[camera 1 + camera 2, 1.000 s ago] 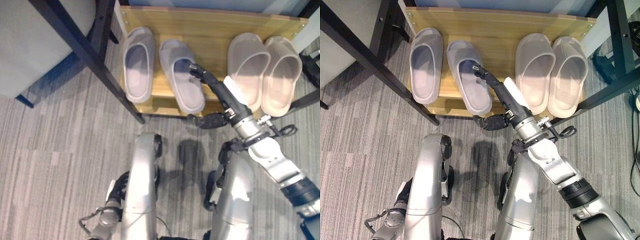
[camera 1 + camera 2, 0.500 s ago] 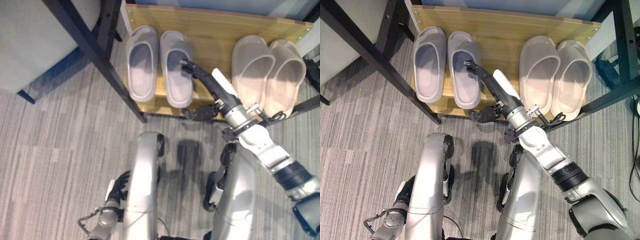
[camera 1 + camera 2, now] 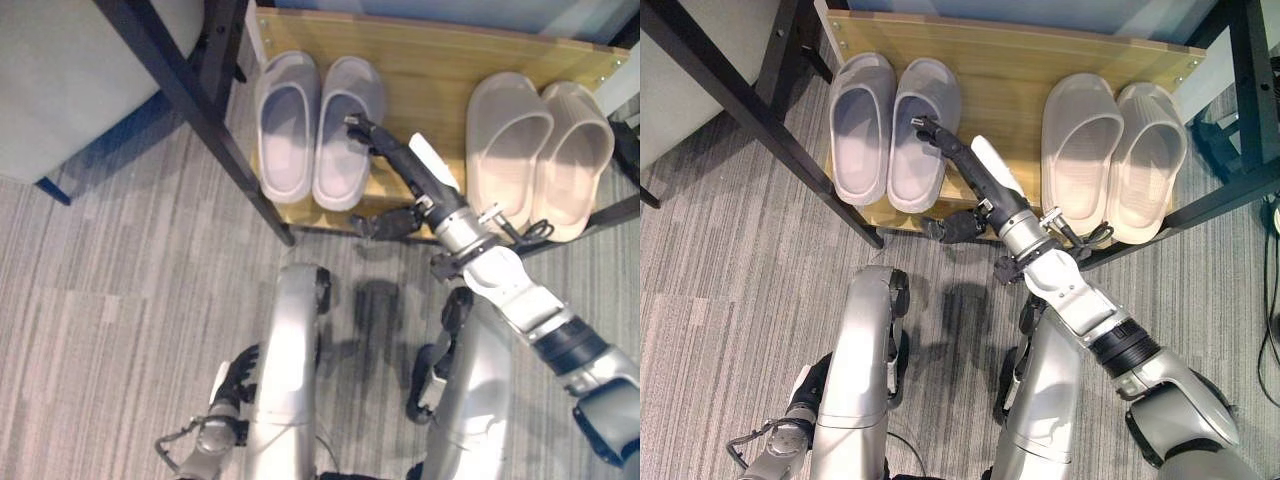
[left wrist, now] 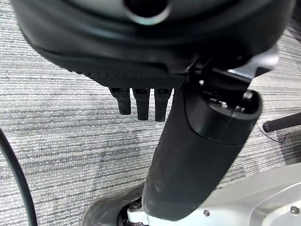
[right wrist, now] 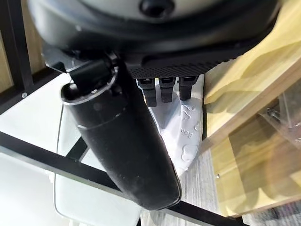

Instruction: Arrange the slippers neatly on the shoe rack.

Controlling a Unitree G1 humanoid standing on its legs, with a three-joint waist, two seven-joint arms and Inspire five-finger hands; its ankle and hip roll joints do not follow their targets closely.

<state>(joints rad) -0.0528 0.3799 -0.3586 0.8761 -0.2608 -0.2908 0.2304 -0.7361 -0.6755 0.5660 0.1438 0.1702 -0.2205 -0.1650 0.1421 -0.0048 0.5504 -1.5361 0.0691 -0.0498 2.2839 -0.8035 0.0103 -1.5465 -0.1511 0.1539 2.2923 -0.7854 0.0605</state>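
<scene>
Two pairs of soft moulded slippers are sitting on the light wooden shoe rack shelf (image 3: pixel 420 60), toes pointing toward its back edge. The pale lilac-grey pair is lying at the shelf's left end: the left lilac-grey slipper (image 3: pixel 285 125) and the right lilac-grey slipper (image 3: pixel 345 135) are lying side by side and touching along their inner edges, heels close to the front edge of the shelf. The beige pair is lying at the right end, well apart from the lilac pair; the left beige slipper (image 3: pixel 505 140) and the right beige slipper (image 3: pixel 575 150) are also touching each other.

The right hand (image 3: pixel 400 160) is reaching forward over the shelf from the lower right, its straight fingers (image 3: pixel 925 128) stretching out and touching the outer side of the right lilac-grey slipper near its strap; they are not curling round it. In the right wrist view the same straight fingers (image 5: pixel 164 87) are resting against the pale slipper.

The left hand (image 4: pixel 141 75) is hanging low beside the body above the grey striped carpet (image 3: pixel 120 330), fingers (image 4: pixel 141 101) relaxed and holding nothing
</scene>
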